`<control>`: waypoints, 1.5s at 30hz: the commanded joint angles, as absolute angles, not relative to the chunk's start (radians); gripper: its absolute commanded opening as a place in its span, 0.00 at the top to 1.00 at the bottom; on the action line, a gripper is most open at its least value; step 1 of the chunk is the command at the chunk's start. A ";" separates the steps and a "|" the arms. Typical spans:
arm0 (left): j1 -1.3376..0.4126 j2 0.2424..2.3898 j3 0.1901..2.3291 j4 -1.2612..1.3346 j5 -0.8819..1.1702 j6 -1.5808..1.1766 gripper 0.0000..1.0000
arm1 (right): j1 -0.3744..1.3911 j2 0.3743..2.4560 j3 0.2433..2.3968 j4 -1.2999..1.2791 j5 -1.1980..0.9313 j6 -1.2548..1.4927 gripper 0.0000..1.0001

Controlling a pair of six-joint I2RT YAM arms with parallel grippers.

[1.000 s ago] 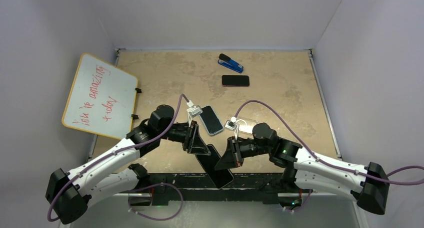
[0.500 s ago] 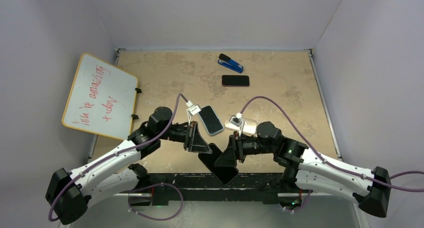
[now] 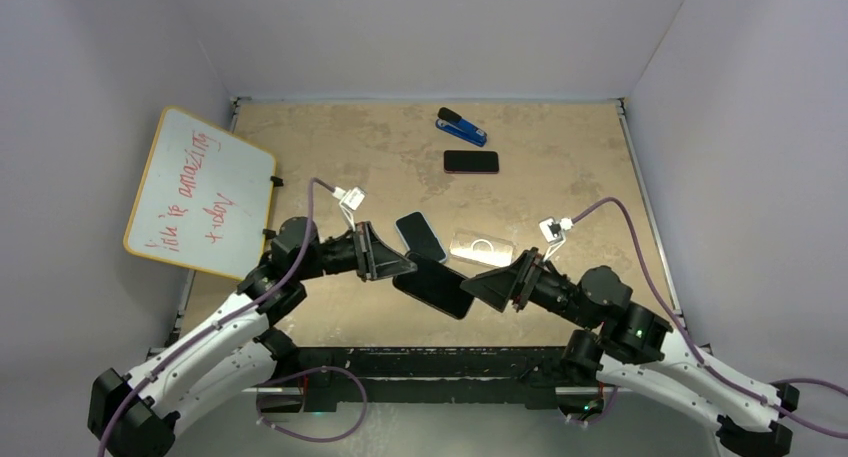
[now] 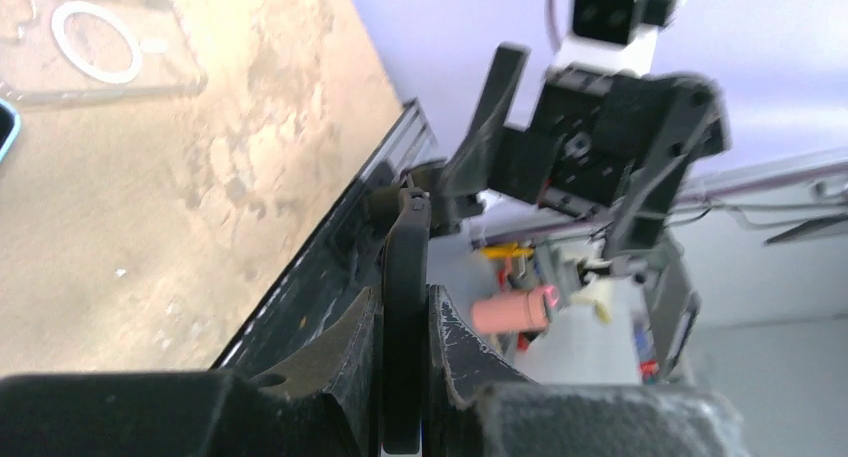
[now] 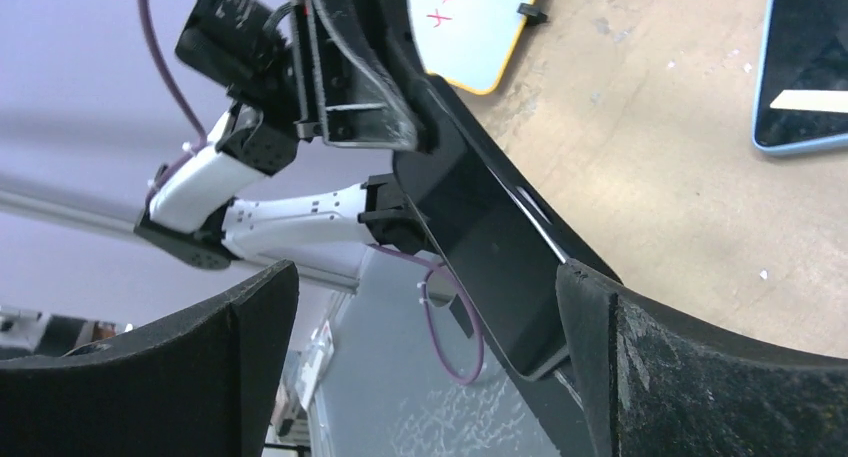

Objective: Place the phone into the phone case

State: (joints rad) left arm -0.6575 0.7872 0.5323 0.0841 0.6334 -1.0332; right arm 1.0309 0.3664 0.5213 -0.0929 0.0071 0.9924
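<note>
My left gripper (image 3: pixel 400 267) is shut on one end of a black phone (image 3: pixel 437 286) and holds it in the air above the table's near middle. In the left wrist view the phone (image 4: pixel 405 307) stands edge-on, pinched between the two fingers. My right gripper (image 3: pixel 482 283) faces the phone's other end with its jaws wide open; in the right wrist view the phone (image 5: pixel 490 227) lies slantwise just ahead of the open gripper (image 5: pixel 428 277), close to the right finger. The clear phone case (image 3: pixel 482 247) lies flat on the table just behind both grippers and shows again as the case (image 4: pixel 95 42).
A phone in a light-blue case (image 3: pixel 420 236) lies left of the clear case. Farther back lie a second black phone (image 3: pixel 470 161) and a blue stapler (image 3: pixel 461 127). A whiteboard (image 3: pixel 200 192) leans at the left edge. The table's front rail (image 4: pixel 330 267) runs below the held phone.
The right gripper has opened, let go of the phone and drawn back to the right. The left gripper has carried the phone from the front edge up over the table.
</note>
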 commanded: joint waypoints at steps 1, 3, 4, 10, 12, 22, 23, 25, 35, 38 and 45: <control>-0.615 0.717 0.462 0.347 0.582 -1.245 1.00 | 1.031 0.334 0.486 -0.117 0.099 1.073 0.01; -0.603 0.709 0.415 0.456 0.586 -1.321 1.00 | 1.031 0.322 0.474 -0.117 0.106 1.098 0.01; -0.599 0.713 0.396 0.510 0.592 -1.351 1.00 | 1.031 0.315 0.467 -0.113 0.112 1.110 0.01; -0.595 0.726 0.346 0.647 0.610 -1.421 1.00 | 1.031 0.306 0.424 -0.048 0.108 1.155 0.01; -0.595 0.720 0.352 0.644 0.612 -1.420 1.00 | 1.031 0.307 0.431 -0.069 0.124 1.161 0.01; -0.595 0.713 0.382 0.632 0.640 -1.404 1.00 | 1.032 0.301 0.418 0.008 0.096 1.144 0.12; -0.595 0.713 0.383 0.632 0.640 -1.402 1.00 | 1.030 0.304 0.414 0.034 0.084 1.143 0.16; -0.594 0.713 0.385 0.632 0.644 -1.401 1.00 | 1.031 0.306 0.403 0.078 0.063 1.144 0.25; -0.594 0.706 0.393 0.552 0.648 -1.367 1.00 | 1.031 0.316 0.377 0.149 0.059 1.152 0.78; -0.595 0.701 0.467 0.302 0.625 -1.219 1.00 | 1.031 0.314 0.386 0.126 0.076 1.136 1.00; -0.595 0.742 0.616 -0.062 0.576 -0.999 1.00 | 1.031 0.371 0.424 0.072 0.066 1.092 1.00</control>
State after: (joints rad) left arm -0.5961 0.7208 0.5350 0.1448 0.6258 -1.1614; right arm 1.0267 0.3252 0.3798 0.0841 0.0685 1.1572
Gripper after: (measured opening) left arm 0.152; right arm 0.068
